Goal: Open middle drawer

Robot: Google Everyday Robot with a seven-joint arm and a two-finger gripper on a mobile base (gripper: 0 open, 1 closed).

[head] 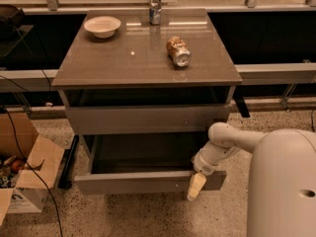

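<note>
White casing of my own body (281,181) fills the near right corner, and from it my arm (232,139) reaches left and down to the cabinet. My gripper (196,185) sits at the right end of the middle drawer (138,182), against the top edge of its flat grey-brown front. I cannot tell how far the gripper is open, or whether it truly has hold of that edge or only rests on it.

The drawer itself stands pulled out toward me. Its front is well clear of the cabinet face, and the dark, shallow box behind it is open to view across nearly its whole width. I judge the opening largely done. What may be left is a little more travel, if the runners allow it, and then drawing the arm clear.

On the near left floor lies a cardboard box (29,177). Just above and behind the open drawer, another grey drawer front (148,120) is closed flush. Farther back, the surface (133,58) carries a tipped can (177,52) right of centre, a pale bowl (102,26) at the far left, and an upright can (155,6) at the far edge.
</note>
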